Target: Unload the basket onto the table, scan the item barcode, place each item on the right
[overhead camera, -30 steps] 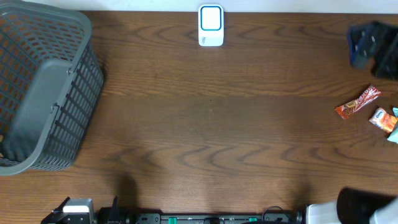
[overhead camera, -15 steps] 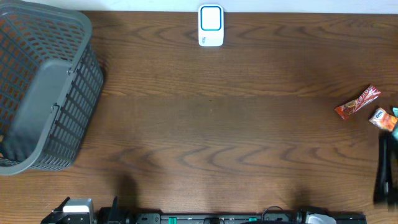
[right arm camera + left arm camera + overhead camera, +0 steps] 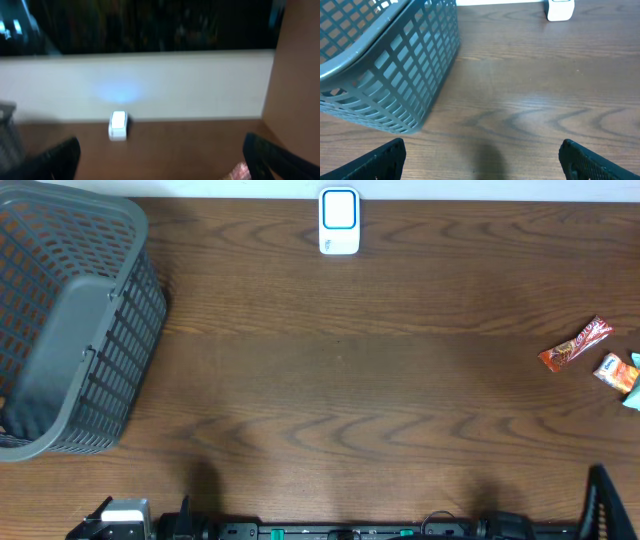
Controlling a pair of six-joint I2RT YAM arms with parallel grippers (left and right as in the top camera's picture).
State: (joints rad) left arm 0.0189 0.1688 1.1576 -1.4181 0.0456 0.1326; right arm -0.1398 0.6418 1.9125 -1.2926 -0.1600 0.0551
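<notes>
The white barcode scanner (image 3: 339,222) stands at the table's far edge, middle; it also shows in the left wrist view (image 3: 560,9) and, blurred, in the right wrist view (image 3: 118,125). A red-orange snack bar (image 3: 576,344) and a small orange-and-white packet (image 3: 615,371) lie at the right edge. My right gripper (image 3: 162,160) is open and empty, facing the scanner from afar, with a pinkish wrapper corner (image 3: 240,172) low right. A dark part of the right arm (image 3: 605,505) shows at the near right corner. My left gripper (image 3: 482,162) is open over bare wood.
A grey slatted basket (image 3: 60,320) fills the far left and looms close in the left wrist view (image 3: 385,65). A teal object (image 3: 634,400) pokes in at the right edge. A white wall runs behind the scanner.
The right arm swept from the far right corner down the right edge to the near right corner. The items, scanner and left arm stayed put.
</notes>
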